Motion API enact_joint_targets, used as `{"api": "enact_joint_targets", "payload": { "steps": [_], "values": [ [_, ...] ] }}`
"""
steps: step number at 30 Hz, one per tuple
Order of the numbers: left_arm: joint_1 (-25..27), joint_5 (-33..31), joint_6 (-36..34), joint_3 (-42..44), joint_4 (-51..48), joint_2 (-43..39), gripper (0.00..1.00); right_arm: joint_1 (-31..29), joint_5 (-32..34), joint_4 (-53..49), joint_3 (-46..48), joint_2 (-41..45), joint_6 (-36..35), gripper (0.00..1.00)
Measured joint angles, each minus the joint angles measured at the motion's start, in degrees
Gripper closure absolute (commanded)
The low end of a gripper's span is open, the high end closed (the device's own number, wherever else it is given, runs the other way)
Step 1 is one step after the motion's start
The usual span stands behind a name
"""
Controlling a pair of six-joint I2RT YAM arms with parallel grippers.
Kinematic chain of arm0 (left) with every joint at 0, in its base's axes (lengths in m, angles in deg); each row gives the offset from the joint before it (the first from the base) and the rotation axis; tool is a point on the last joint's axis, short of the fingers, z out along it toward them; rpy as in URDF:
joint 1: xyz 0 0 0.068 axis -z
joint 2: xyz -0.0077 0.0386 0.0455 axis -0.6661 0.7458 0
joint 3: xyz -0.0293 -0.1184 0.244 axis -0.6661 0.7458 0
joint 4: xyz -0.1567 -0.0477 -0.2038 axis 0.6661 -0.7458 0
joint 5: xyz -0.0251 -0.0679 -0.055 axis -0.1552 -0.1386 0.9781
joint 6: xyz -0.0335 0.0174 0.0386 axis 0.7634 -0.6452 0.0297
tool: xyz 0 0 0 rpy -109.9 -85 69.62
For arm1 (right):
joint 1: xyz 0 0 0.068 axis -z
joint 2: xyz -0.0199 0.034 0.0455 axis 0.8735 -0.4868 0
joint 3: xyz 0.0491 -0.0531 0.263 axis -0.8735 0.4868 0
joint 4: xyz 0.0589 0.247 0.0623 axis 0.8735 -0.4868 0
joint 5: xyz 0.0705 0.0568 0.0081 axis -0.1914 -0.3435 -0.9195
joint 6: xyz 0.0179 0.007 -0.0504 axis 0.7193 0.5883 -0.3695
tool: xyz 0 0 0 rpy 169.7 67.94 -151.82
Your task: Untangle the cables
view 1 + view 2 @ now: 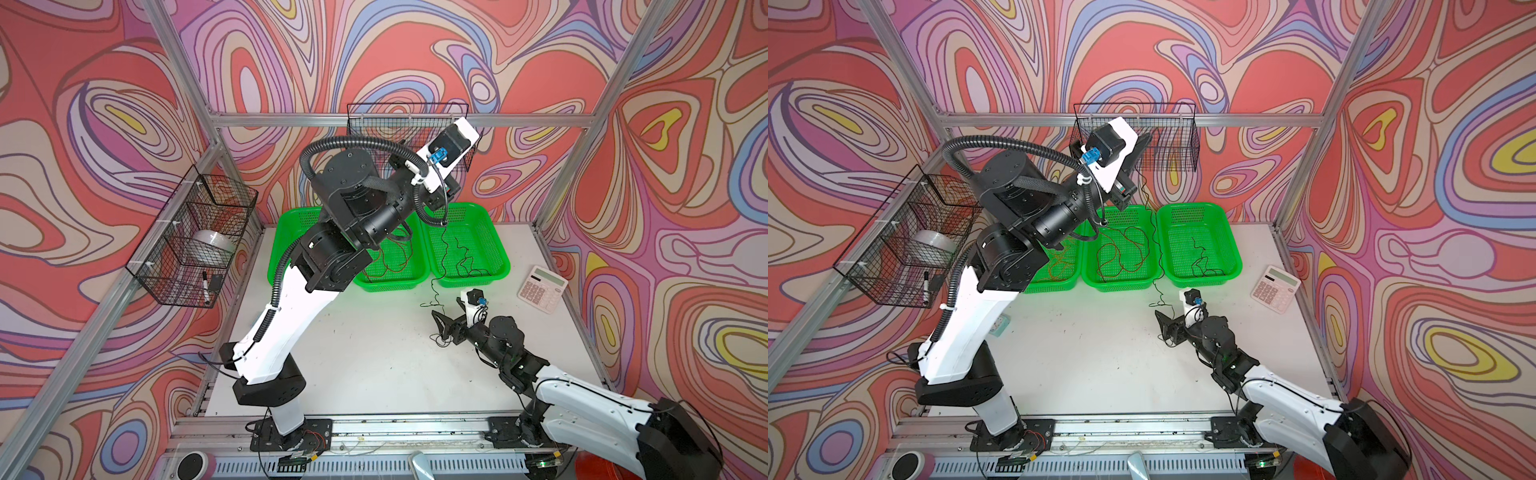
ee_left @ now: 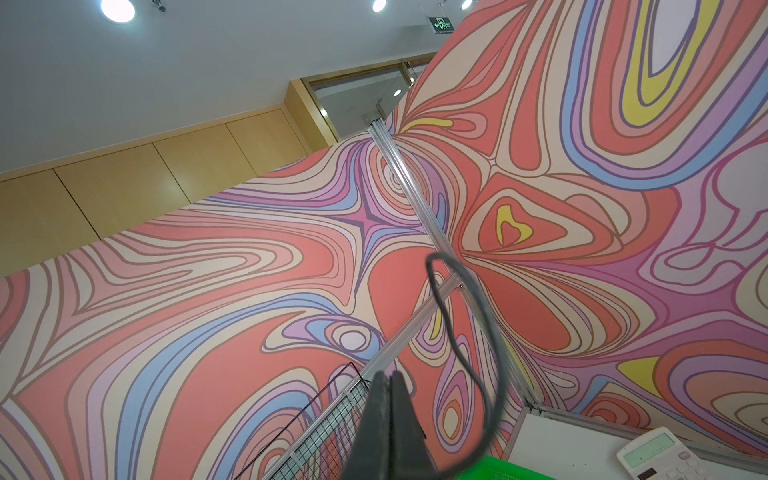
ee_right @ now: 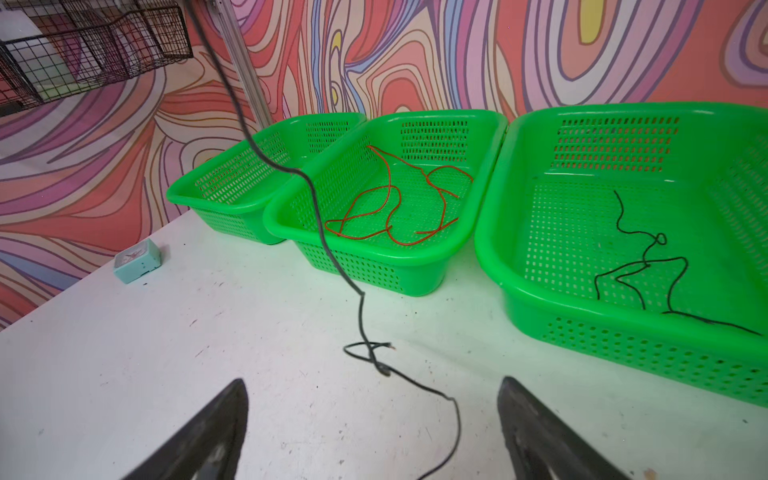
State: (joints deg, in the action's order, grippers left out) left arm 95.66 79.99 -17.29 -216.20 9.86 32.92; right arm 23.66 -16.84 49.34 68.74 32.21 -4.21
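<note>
My left gripper [image 1: 1147,140] [image 2: 388,376] is raised high by the back wall and is shut on a black cable [image 1: 1156,249] [image 2: 469,324]. That cable hangs down past the green baskets to the table [image 3: 124,353], where its end [image 3: 370,353] lies looped. My right gripper [image 1: 440,322] [image 3: 372,382] rests low over the table, open, with the cable's tail running between its fingers untouched. A red cable [image 3: 390,208] lies in the middle basket [image 3: 274,220]. An orange cable [image 1: 1059,262] lies in the left basket, another black cable [image 3: 648,257] in the right basket [image 3: 494,266].
A calculator [image 1: 542,289] lies at the table's right edge. A small light-blue box [image 3: 137,259] sits on the table's left side. Wire baskets hang on the left wall [image 1: 195,232] and the back wall [image 1: 407,129], close to the raised left arm.
</note>
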Motion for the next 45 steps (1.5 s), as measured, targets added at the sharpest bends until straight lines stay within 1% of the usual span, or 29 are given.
{"api": "enact_joint_targets", "payload": {
  "steps": [1,3,6,8,11,13,16,18,20,21,24,25,27,30,33,38,41,45],
  "values": [
    [0.0,0.0,0.0,0.0,0.0,0.0,1.00,0.0,-0.5,-1.2,0.0,1.5,-1.1,0.12],
    [0.0,0.0,0.0,0.1,0.0,0.0,1.00,0.0,-1.9,-2.8,-0.2,3.2,-3.0,0.12],
    [0.0,0.0,0.0,0.2,0.0,0.0,1.00,0.0,-4.1,-4.0,-1.5,2.5,-5.6,0.10],
    [0.0,0.1,0.1,0.3,0.0,0.0,1.00,0.0,-4.9,-4.3,-3.9,-0.7,-7.0,0.10],
    [0.0,0.1,0.1,0.3,0.0,0.0,1.00,0.0,-7.0,-3.4,-7.1,-5.9,-8.7,0.14],
    [0.0,0.1,0.1,0.3,0.0,0.0,1.00,0.0,-9.6,-2.4,-8.9,-9.7,-9.4,0.20],
    [0.0,0.0,0.1,0.9,0.0,-0.3,1.00,0.0,-13.3,-0.9,-10.7,-14.1,-9.9,0.32],
    [0.0,0.0,0.1,1.3,0.0,-0.6,1.00,0.0,-15.1,-0.3,-11.5,-16.0,-10.0,0.33],
    [0.0,-0.1,0.0,1.6,0.0,-0.9,1.00,0.0,-16.2,0.0,-12.0,-16.7,-10.0,0.31],
    [0.0,-0.2,0.0,1.7,0.0,-1.0,1.00,0.0,-16.3,0.1,-12.1,-16.6,-9.7,0.30],
    [0.0,-0.6,-0.1,2.3,0.0,-1.6,1.00,0.0,-15.7,-0.7,-12.1,-14.4,-9.2,0.32],
    [0.0,-0.7,-0.2,2.7,0.0,-1.9,1.00,0.0,-15.5,-1.2,-12.1,-13.0,-9.3,0.31],
    [-0.2,-0.9,-0.3,2.9,0.0,-2.3,1.00,0.0,-14.4,-2.8,-12.1,-10.3,-9.3,0.25],
    [-0.4,-1.1,-0.4,3.0,0.0,-2.6,1.00,0.0,-10.6,-6.1,-12.2,-6.8,-8.7,0.22],
    [-0.4,-1.1,-0.4,3.0,0.0,-2.6,1.00,0.0,-7.4,-8.9,-12.1,-3.4,-8.6,0.22],
    [-0.6,-1.0,-0.4,3.1,0.0,-2.6,1.00,0.0,-8.0,-11.6,-11.8,1.3,-10.5,0.18],
    [-0.6,-1.0,-0.3,3.1,0.0,-2.6,1.00,0.0,-8.1,-12.0,-11.3,1.4,-11.4,0.20],
    [-0.6,-0.8,-0.1,3.1,0.0,-2.6,1.00,0.0,-8.2,-11.8,-11.4,-4.7,-11.7,0.24]
  ]
}}
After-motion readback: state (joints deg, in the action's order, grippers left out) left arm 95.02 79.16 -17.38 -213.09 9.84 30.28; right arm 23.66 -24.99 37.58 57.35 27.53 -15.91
